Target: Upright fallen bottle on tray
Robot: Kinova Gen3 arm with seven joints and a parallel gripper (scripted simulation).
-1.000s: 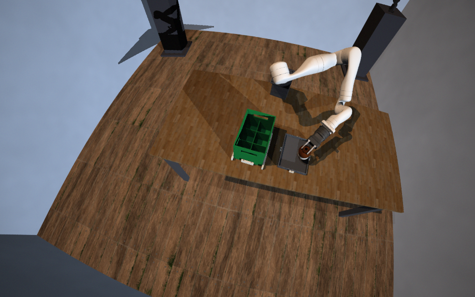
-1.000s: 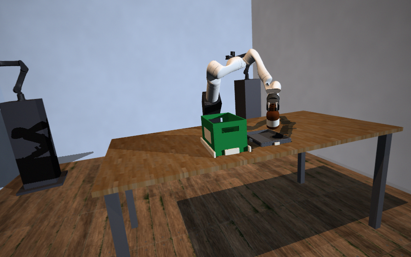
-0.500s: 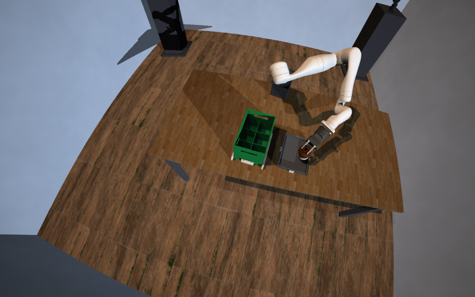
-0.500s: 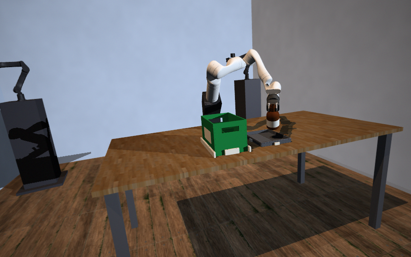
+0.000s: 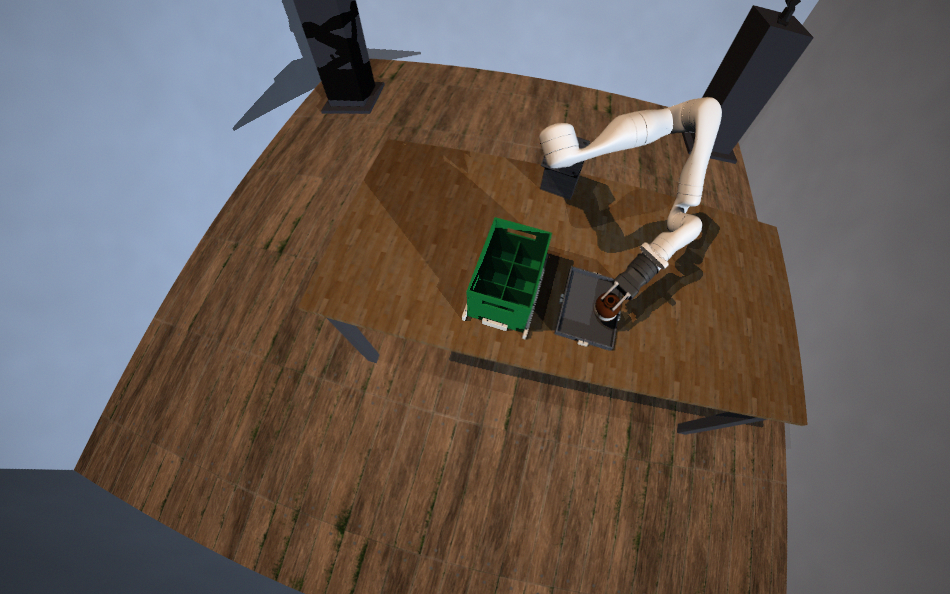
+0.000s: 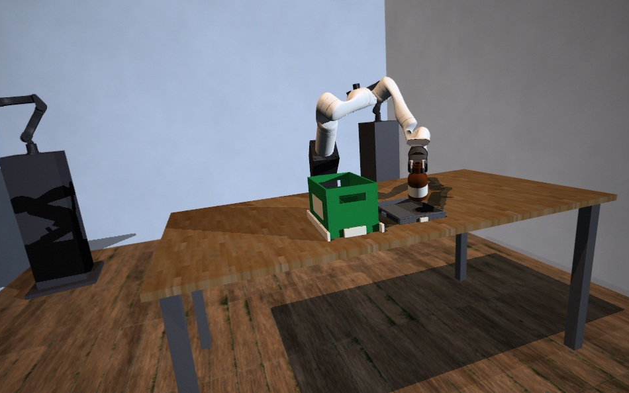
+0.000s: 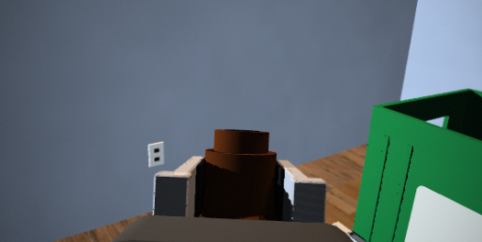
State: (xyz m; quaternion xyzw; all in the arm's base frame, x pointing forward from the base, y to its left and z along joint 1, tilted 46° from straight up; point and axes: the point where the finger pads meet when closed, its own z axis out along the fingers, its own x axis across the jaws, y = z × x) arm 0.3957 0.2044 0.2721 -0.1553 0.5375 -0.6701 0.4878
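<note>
Near the table's (image 5: 729, 325) (image 6: 238, 234) front edge, the gripper (image 5: 617, 295) (image 6: 417, 167) (image 7: 239, 180) clamps the upright bottle (image 5: 606, 308) (image 6: 417, 184) (image 7: 240, 181), seemingly just above the tray (image 5: 583, 310) (image 6: 401, 213)

A dark pedestal (image 5: 342, 59) (image 6: 48, 219) bearing a jointed black arm (image 6: 13, 100) stands beyond the far left corner of the wooden surface (image 5: 722, 332) (image 6: 527, 190); a second pedestal (image 5: 755, 81) (image 6: 385, 151) stands past its far edge, toward the right corner. Grey legs (image 6: 581, 278) meet the plank floor (image 5: 390, 480) (image 6: 238, 351).
</note>
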